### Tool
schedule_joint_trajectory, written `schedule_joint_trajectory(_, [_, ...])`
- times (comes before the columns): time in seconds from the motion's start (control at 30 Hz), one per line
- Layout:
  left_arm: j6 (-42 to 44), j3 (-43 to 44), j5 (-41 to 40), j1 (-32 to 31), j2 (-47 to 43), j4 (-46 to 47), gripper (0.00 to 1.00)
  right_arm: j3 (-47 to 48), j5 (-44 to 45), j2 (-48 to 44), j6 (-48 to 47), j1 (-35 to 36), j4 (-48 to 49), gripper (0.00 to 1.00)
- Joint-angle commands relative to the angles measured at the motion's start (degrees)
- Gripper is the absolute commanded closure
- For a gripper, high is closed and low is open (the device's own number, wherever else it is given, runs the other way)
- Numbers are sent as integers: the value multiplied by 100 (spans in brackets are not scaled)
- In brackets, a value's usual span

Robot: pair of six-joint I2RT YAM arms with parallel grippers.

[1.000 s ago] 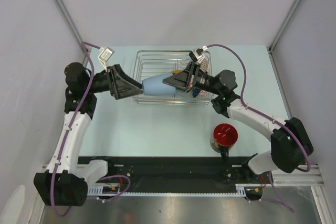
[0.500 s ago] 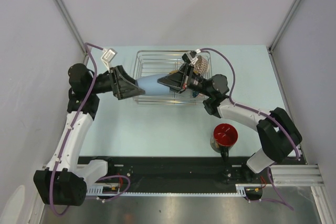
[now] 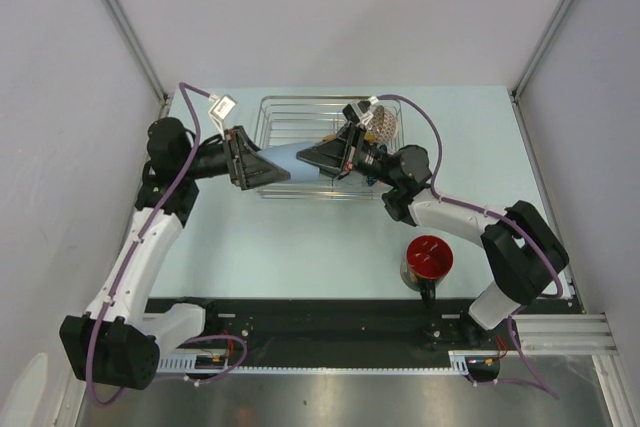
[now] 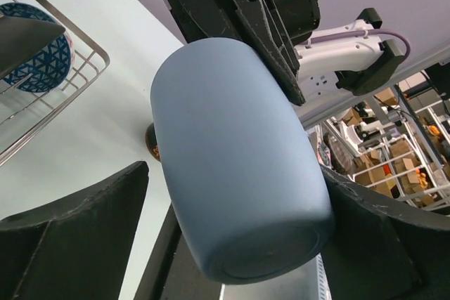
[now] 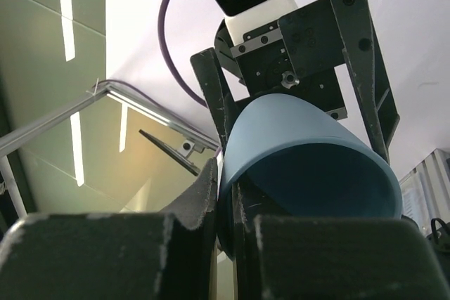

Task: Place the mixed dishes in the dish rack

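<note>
Light blue handleless cup (image 4: 239, 166): sideways, midair
Right end effector (image 5: 232, 205): clamped on its rim
Left end effector (image 4: 232, 244): wide, straddling its base

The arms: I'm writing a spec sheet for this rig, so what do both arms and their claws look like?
The left arm and right arm have white links with black joints and bases, and a purple cable runs along each. The left claw and right claw are matte black, each with two flat, wedge-shaped fingers. A small white camera box tops the left wrist.
</note>
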Motion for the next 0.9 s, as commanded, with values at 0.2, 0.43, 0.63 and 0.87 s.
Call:
schedule_joint_trajectory(0.2, [1037,646,-690,-115,108,-1187,85,61,37,13,-133,43,294,98])
schedule_joint_trajectory(0.43, [3425,1983,-2076,-106,249,-3457,100,52,-525,-513,-765,-510,-1090,65])
schedule_joint_trajectory(0.63, [4421,2537,-3414,-71,450,-4153,100,61,-877,-1322,-2188,-1309,-3330,44])
schedule_joint_trajectory(0.87, [5116,3459,-5076,-115,2062,-4512,100,70,-264,-2693,-4166,-1663,-5953,43])
